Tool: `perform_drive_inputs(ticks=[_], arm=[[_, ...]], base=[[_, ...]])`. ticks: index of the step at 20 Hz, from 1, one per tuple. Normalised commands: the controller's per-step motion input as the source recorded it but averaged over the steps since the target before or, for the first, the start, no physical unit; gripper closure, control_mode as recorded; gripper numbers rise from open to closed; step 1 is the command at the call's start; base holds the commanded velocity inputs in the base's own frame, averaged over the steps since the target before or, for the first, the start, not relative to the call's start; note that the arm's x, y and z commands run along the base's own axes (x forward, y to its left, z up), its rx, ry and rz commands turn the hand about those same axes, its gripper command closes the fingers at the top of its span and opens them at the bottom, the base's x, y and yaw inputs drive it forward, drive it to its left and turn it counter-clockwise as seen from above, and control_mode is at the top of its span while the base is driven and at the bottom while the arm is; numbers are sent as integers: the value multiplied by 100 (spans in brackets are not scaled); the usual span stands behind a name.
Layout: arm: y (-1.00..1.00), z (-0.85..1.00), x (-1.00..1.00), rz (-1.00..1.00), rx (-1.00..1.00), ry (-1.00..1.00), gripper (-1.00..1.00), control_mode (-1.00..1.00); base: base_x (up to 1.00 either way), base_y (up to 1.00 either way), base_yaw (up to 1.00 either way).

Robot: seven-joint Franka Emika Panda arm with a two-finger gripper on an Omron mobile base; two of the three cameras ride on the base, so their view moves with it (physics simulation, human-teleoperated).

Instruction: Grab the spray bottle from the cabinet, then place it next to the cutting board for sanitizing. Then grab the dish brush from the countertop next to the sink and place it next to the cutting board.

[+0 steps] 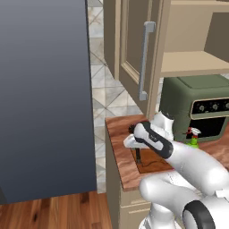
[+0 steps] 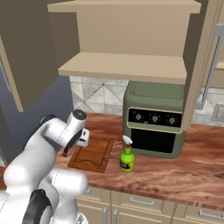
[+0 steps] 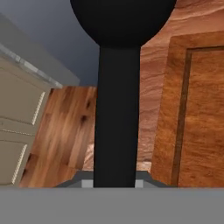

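My gripper [image 1: 137, 151] [image 2: 69, 148] is shut on the dish brush [image 3: 116, 109], a thin black handle with a round knob that sticks out sideways from the hand [image 1: 138, 157]. It hovers over the countertop [image 1: 120, 134] at the left edge of the brown cutting board [image 2: 94, 154] [image 3: 199, 109] [image 1: 154, 166]. The green spray bottle [image 2: 127, 157] [image 1: 193, 137] stands upright on the counter just right of the board. Above, the beige cabinet [image 2: 127, 65] is open, its door [image 1: 134, 40] swung out and the shelf bare.
An olive-green countertop oven [image 2: 153, 118] [image 1: 201, 107] stands behind the bottle, under the cabinet shelf. A tall dark grey panel [image 1: 44, 98] rises left of the counter's end. Beige drawers [image 3: 17, 118] and wood floor [image 1: 53, 212] lie below.
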Motion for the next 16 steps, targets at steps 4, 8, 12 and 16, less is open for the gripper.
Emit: perform_drive_inputs(ticks=[4, 8, 12, 16], arm=[[10, -86, 23, 1, 9, 0, 100, -100], [13, -69, 20, 0, 5, 0, 100, -100], [16, -60, 13, 0, 1, 0, 100, -100], [22, -45, 18, 0, 0, 0, 100, -100]], base=[[0, 0, 0], [0, 0, 0], [0, 0, 0], [0, 0, 0]])
